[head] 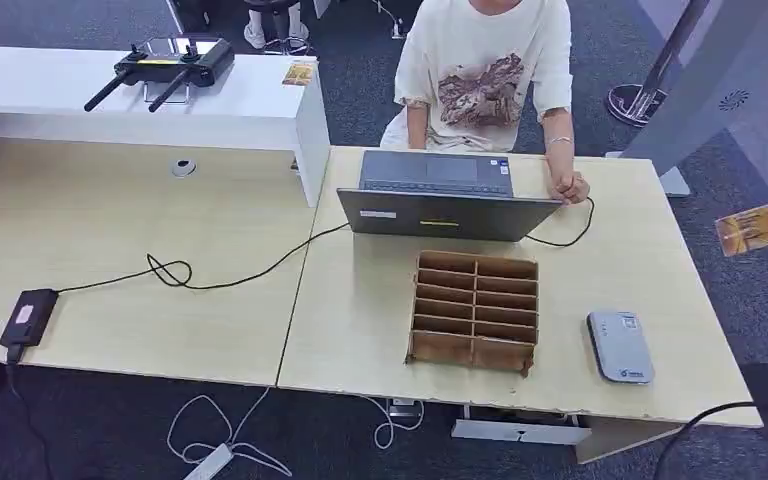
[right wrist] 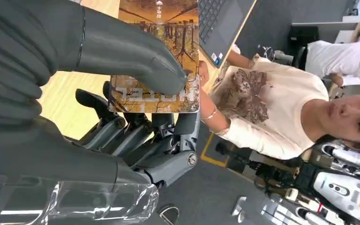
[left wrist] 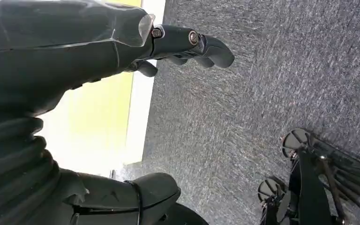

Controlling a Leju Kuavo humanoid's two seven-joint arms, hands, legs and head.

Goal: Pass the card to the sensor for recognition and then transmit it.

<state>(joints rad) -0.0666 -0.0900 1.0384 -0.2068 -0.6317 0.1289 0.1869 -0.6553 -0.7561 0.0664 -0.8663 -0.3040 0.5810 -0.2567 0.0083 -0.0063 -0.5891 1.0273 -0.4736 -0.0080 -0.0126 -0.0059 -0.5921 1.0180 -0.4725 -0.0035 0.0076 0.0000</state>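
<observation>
The thin, glossy orange-brown printed card (right wrist: 161,51) is being pinched in the robot's right hand (right wrist: 136,101), thumb pressing on its face near one short edge and darker fingers (right wrist: 122,133) backing it from behind. It looks light, stiff and slick, so I'd judge an edge pinch like this leaves the far end free to present flat. In the head view the card (head: 750,230) is hanging off beyond the right edge of the pale wooden desk (head: 360,320), well apart from the small grey card reader (head: 621,346) lying near the desk's front right corner. The left hand (left wrist: 187,44) is hanging by the floor, fingers held out nearly straight, holding nothing.
</observation>
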